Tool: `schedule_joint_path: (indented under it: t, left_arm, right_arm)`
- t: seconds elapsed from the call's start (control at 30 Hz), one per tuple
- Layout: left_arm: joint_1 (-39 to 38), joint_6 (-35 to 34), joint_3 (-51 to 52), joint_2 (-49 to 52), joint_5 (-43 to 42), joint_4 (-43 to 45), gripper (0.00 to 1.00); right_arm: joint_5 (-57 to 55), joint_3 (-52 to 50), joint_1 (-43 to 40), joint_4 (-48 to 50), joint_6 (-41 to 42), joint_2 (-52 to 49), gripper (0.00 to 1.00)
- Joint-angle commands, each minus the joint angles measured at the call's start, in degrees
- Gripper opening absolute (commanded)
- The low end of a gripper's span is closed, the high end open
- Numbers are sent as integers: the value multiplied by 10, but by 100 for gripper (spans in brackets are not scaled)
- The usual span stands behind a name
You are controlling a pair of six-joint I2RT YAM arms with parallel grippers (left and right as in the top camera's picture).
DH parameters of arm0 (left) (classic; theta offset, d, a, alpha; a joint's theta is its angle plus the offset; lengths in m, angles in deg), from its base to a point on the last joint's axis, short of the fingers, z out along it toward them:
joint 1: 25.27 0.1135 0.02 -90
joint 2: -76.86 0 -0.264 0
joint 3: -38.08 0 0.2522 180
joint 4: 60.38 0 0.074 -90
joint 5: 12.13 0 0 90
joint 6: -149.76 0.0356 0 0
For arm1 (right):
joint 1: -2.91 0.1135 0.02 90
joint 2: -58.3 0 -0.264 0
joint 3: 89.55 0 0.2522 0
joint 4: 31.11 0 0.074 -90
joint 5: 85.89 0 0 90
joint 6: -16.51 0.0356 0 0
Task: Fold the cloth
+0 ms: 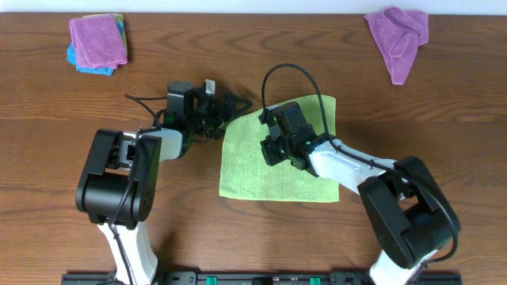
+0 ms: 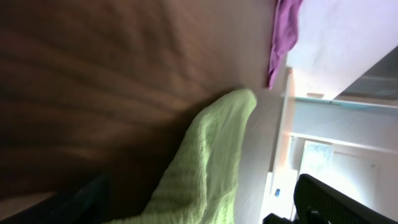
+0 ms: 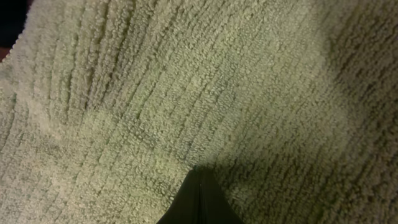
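Black-and-white arms [image 1: 127,182] — looping black cable [image 1: 294,69]

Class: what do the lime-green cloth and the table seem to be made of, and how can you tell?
Lime-green cloth: likely microfibre or terry, matte; the right wrist view shows fuzzy pile in fine ribbed rows. Table: brown wood or wood-look laminate, smooth, slight sheen; wavy grain shows, but which one is unclear.

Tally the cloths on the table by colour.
Green cloths: 2
Purple cloths: 2
Blue cloth: 1
Total: 5
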Motion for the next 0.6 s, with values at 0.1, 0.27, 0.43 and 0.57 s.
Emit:
schedule_joint_path:
  t: [0.1, 0.27, 0.43, 0.57]
  left_arm:
    - [1, -59, 6, 7, -5, 82, 96]
    - [1, -81, -3, 7, -18, 118, 95]
    - [2, -50, -10, 7, -44, 118, 97]
    - [13, -3, -10, 7, -66, 101, 98]
  right_arm:
    - [1, -8, 9, -28, 6, -10, 1]
    - [1, -8, 9, -30, 6, -10, 2]
    - [1, -8, 8, -30, 6, -10, 2]
    - [1, -7, 7, -44, 6, -9, 1]
